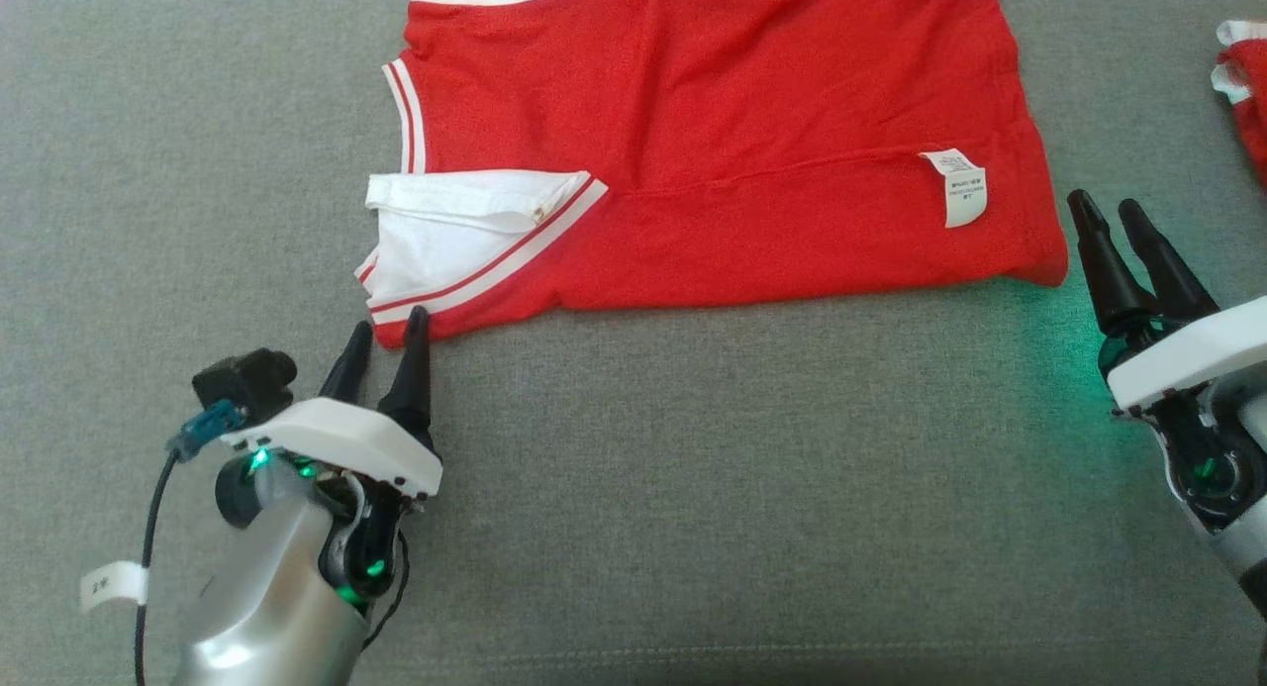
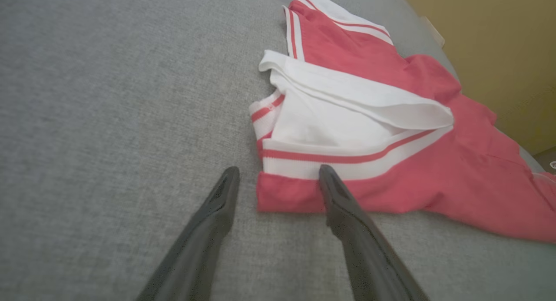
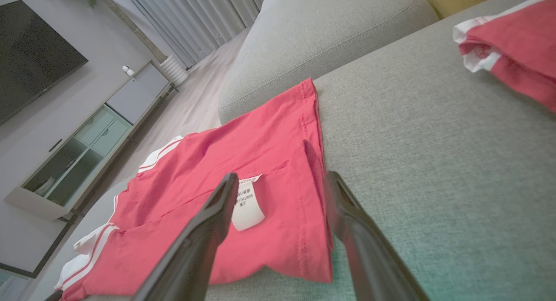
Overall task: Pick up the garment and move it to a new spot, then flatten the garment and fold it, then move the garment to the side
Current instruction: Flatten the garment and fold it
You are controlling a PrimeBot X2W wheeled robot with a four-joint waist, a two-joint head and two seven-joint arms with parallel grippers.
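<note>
A red garment (image 1: pixel 723 142) with white striped trim lies folded on the grey sofa cushion (image 1: pixel 693 488); its white collar (image 1: pixel 465 226) faces left and a white care label (image 1: pixel 958 186) sits near its right end. My left gripper (image 1: pixel 388 328) is open, fingertips right at the garment's near-left corner (image 2: pixel 278 199), which lies between them. To the right of the garment's right hem (image 3: pixel 312 214), my right gripper (image 1: pixel 1109 211) is open and holds nothing. The wrist view looks past its fingers (image 3: pixel 208 231) at the label (image 3: pixel 247 203).
A second red and white garment (image 1: pixel 1245 92) lies at the far right edge of the cushion (image 3: pixel 512 44). Another sofa cushion (image 3: pixel 330 36), a TV cabinet (image 3: pixel 87 144) and the room floor lie beyond. Bare grey cushion stretches in front of the garment.
</note>
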